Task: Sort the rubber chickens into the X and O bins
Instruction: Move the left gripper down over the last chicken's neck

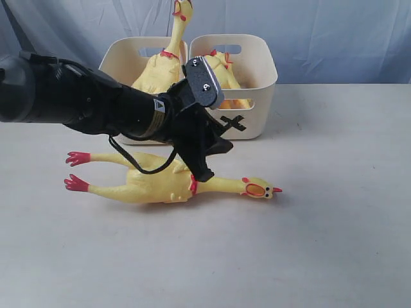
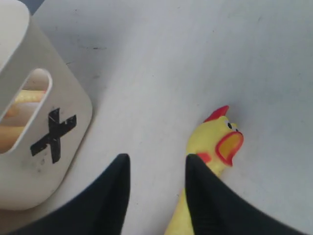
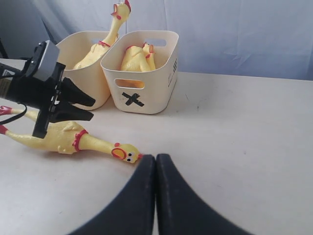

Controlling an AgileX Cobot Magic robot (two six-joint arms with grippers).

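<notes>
One large yellow rubber chicken (image 1: 160, 186) lies flat on the table, head (image 2: 222, 142) pointing right. My left gripper (image 1: 212, 160) hovers open just above its neck; in the left wrist view the gripper (image 2: 156, 164) has bare table between its fingers and the neck runs under one finger. A smaller chicken (image 1: 221, 70) lies in the X bin (image 1: 257, 109). Another large chicken (image 1: 164, 67) stands neck-up in the bin beside it (image 1: 119, 61), whose mark is hidden. My right gripper (image 3: 155, 157) is shut and empty, well away from the lying chicken.
Both cream bins stand side by side at the back of the table against a blue-grey curtain (image 1: 321, 32). The left arm's black body (image 1: 77, 99) reaches in from the left in front of the unmarked bin.
</notes>
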